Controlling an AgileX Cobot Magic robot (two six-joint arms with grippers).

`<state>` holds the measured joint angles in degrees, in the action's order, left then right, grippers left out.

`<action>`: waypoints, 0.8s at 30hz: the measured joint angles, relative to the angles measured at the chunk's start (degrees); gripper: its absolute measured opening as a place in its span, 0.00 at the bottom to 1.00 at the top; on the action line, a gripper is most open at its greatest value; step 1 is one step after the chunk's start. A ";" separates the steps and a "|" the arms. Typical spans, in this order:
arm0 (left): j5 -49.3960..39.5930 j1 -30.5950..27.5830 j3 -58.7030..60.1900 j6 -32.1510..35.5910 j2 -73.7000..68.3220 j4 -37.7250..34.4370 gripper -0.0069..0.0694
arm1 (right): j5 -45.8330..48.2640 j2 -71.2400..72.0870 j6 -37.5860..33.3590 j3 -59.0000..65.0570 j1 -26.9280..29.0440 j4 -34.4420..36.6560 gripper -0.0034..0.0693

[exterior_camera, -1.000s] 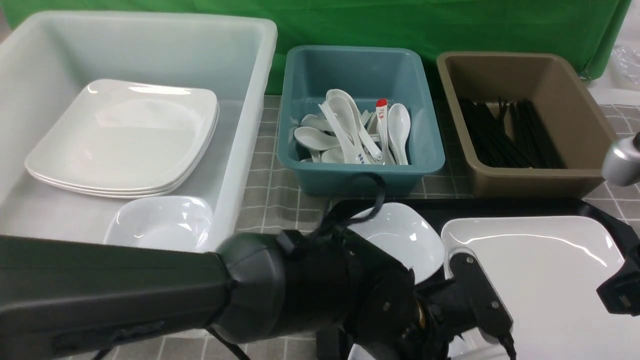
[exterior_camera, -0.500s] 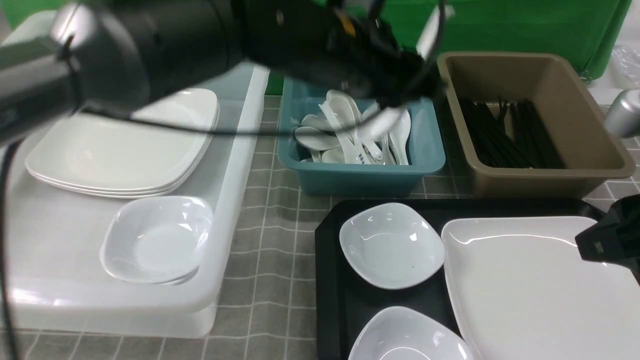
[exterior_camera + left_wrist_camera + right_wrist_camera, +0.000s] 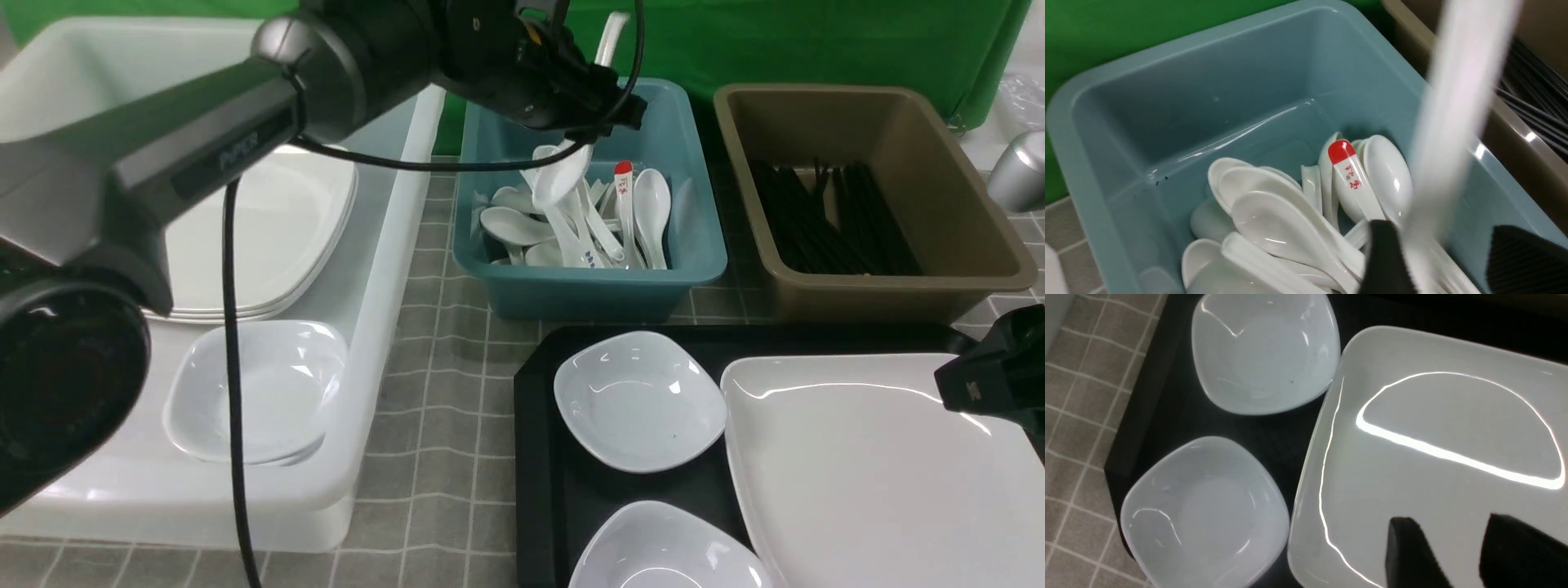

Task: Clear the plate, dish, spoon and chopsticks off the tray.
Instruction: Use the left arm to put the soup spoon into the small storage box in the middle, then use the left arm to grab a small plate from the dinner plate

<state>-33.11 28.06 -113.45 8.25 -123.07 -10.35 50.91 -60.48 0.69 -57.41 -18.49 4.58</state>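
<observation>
My left gripper [image 3: 584,106] hangs over the teal tub [image 3: 690,261] with its jaws apart. The white spoon [image 3: 562,171] drops from it, bowl down. In the left wrist view the spoon [image 3: 1447,122] is a blur beside one finger, with a gap to the other, between the open left gripper [image 3: 1441,230]. On the black tray [image 3: 547,457] lie the large white plate [image 3: 882,474] and two small dishes [image 3: 639,400] [image 3: 661,547]. My right gripper [image 3: 1447,539] hovers open over the plate [image 3: 1433,465], holding nothing. Black chopsticks [image 3: 833,216] lie in the brown tub.
A large white tub [image 3: 392,269] on the left holds stacked plates [image 3: 269,237] and a small dish [image 3: 253,392]. The teal tub holds several white spoons, one red-tipped [image 3: 623,169]. The brown tub [image 3: 898,286] stands back right. A grey checked cloth [image 3: 441,392] covers the table.
My left arm has swung up from the tray to above the teal tub with the spoon, and its jaws have opened. The right gripper has edged in over the plate.
</observation>
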 joint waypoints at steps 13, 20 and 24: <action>-35.16 2.86 5.81 0.54 10.89 -8.79 0.26 | -0.90 0.00 -0.17 0.00 0.00 0.07 0.45; -35.77 14.53 25.47 2.00 14.36 -5.50 0.10 | -0.91 0.00 -0.17 0.00 0.00 0.01 0.45; -29.34 19.75 30.49 -4.30 14.36 2.77 0.13 | -0.91 0.00 -0.17 0.00 0.00 0.01 0.45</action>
<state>-62.45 47.81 -82.96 3.95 -108.71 -7.58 50.00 -60.48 0.52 -57.41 -18.49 4.59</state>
